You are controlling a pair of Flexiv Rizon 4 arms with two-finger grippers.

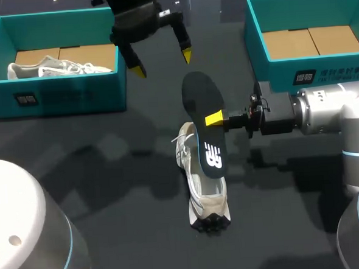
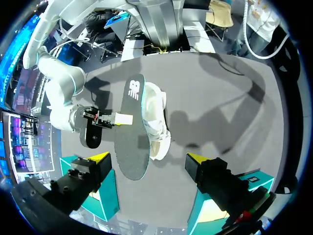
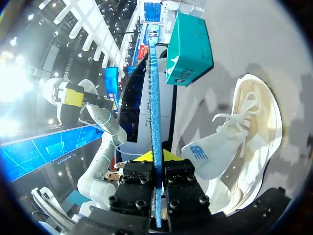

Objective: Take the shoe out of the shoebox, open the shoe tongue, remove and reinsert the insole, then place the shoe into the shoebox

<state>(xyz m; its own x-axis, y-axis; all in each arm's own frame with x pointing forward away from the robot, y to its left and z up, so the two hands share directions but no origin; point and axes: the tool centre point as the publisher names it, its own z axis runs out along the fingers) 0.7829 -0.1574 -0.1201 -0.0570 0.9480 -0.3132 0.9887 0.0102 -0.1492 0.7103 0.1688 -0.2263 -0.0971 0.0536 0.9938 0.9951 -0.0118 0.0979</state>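
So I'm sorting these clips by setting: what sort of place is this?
Probably a robot test bench set up for shoe packing: a dark grey table with two teal cardboard shoeboxes, a white lace-up sneaker on it, and the right gripper shut on a black foam insole.

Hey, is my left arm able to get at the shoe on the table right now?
Probably yes: the right gripper holds the insole up beside the shoe, leaving the shoe largely uncovered for the open left gripper.
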